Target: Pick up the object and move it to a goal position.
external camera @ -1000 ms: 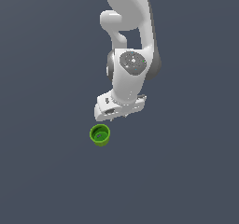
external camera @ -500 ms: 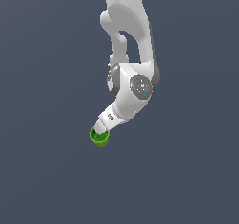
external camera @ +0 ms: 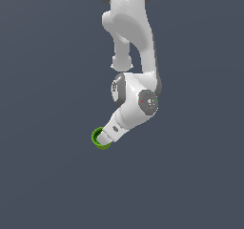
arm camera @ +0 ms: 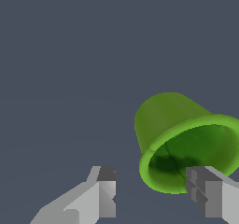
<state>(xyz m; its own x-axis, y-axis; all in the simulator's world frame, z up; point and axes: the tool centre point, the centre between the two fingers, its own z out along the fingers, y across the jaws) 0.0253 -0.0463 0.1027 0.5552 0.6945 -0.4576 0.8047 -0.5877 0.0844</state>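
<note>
The green cup sits on the dark floor, partly covered by my hand in the exterior view. In the wrist view the cup is close, its darker hollow inside facing the camera. My gripper is open. One fingertip stands outside the cup's wall, and the other fingertip stands in front of the cup's opening, so part of the rim lies between them. I cannot tell whether either finger touches it. In the exterior view the fingers are hidden behind the hand.
A plain dark grey floor lies all around. The white arm reaches down from the top of the exterior view.
The arm has come down and toward the exterior view's left, from above and beside the cup to right at it. The cup has stayed in place.
</note>
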